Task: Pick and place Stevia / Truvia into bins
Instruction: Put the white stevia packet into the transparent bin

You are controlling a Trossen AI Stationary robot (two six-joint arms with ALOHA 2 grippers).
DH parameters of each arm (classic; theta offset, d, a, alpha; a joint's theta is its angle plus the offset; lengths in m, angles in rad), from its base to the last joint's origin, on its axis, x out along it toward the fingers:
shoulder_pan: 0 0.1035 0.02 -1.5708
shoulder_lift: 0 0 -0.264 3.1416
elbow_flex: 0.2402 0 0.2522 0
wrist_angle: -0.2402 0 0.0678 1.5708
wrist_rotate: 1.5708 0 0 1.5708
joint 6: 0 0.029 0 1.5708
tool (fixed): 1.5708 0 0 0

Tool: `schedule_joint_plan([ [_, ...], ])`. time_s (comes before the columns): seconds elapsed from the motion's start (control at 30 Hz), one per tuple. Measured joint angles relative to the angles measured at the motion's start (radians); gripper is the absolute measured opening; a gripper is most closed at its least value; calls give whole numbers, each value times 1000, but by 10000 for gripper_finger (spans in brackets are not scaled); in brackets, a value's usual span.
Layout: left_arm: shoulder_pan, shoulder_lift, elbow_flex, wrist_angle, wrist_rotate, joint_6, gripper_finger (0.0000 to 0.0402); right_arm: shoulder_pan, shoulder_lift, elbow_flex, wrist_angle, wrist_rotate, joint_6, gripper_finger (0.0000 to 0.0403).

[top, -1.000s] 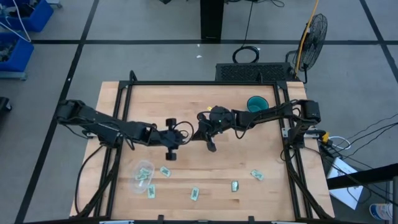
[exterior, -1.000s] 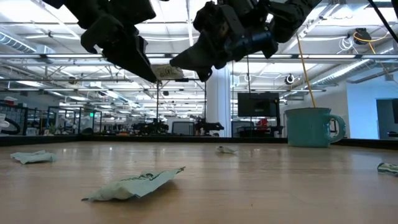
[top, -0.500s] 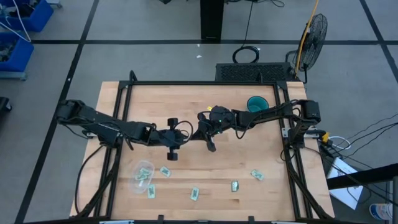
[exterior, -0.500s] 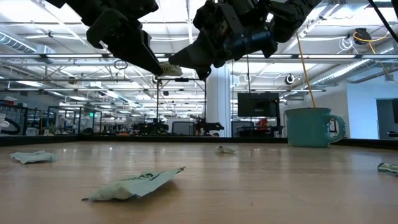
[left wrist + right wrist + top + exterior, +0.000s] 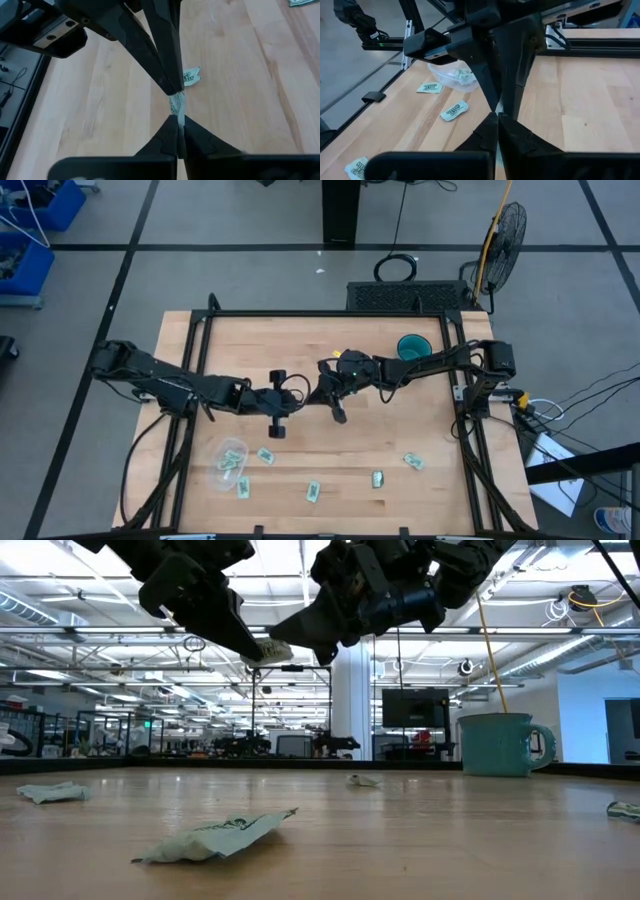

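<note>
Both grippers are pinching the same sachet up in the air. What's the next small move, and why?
Probably the right gripper should open and back off. It and the left gripper are both shut on one Stevia sachet above the table. The clear tub lies on the left arm's side, so the left arm looks better placed to carry it there.

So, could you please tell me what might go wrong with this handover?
1. The left gripper and right gripper are both shut on one sachet in mid-air; pulling apart could tear it.
2. If both grips slip, it drops onto the table, well short of the clear tub.
</note>
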Motion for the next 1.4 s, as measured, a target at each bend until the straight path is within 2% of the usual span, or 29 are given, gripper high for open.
schedule_joint_plan([
  [0.27,0,0,0,-22,20,-20,7,0,0,0,-7,0,-24,93],
  [0.4,-9,-18,0,-153,56,-22,8,0,0,0,-8,0,-26,124],
  [0.53,-35,-61,0,-324,189,-53,6,0,0,0,-11,0,-23,139],
  [0.77,-178,-175,0,-513,453,-438,5,-2,0,1,-82,1,-82,138],
  [0.9,-298,-224,0,-620,544,-787,7,-3,0,1,-120,0,-121,138],
  [1.0,-386,-234,0,-667,558,-1040,8,-6,1,1,-116,0,-123,140],
  [1.1,-458,-221,0,-673,560,-1189,5,-8,1,1,-120,0,-123,141],
  [1.23,-526,-179,0,-691,550,-1323,13,-8,1,1,-121,0,-123,141],
  [1.4,-567,-109,0,-709,533,-1389,26,-8,1,1,-122,0,-121,141],
])
